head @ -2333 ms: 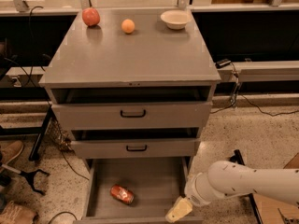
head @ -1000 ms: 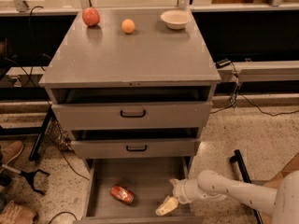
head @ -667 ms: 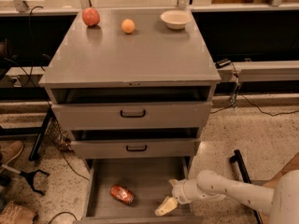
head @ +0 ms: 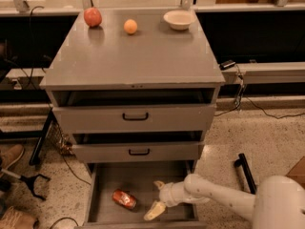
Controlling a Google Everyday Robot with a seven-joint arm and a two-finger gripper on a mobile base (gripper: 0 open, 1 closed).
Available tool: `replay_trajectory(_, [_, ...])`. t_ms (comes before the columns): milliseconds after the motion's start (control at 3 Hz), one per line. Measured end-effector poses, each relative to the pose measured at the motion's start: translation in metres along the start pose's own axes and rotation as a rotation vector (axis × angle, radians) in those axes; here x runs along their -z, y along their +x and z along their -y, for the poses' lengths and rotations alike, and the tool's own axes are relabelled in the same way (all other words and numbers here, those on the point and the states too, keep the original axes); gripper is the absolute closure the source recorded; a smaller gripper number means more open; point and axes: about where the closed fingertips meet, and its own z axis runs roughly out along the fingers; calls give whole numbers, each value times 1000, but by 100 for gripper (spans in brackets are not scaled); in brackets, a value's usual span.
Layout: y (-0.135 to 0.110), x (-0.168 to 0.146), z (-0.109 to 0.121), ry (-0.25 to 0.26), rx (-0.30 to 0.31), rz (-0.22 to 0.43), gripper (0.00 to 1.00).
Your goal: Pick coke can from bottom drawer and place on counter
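Note:
The coke can (head: 125, 199) lies on its side on the floor of the open bottom drawer (head: 102, 175), left of centre. My gripper (head: 157, 198) is inside the drawer, just right of the can and apart from it. Its two pale fingers (head: 154, 210) are spread, one toward the drawer's front and one toward its back, with nothing between them. The white arm (head: 224, 198) reaches in from the lower right. The counter (head: 136, 51) is the grey top of the cabinet above.
On the counter's back edge sit a red apple (head: 93, 17), a small orange fruit (head: 130, 26) and a white bowl (head: 178, 19). The two upper drawers (head: 135, 117) are slightly pulled out above the bottom one. Cables and a black stand leg lie on the floor at left.
The gripper has moved left along the drawer, from its right front corner to a spot close beside the can. The can has not moved.

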Motion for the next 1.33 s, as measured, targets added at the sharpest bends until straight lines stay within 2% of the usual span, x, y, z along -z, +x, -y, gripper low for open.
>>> replay_trajectory(667, [-24,-83,5,-35,100,48,0])
replay_trajectory(1333, [-39,-133,21,-14,134,88,0])
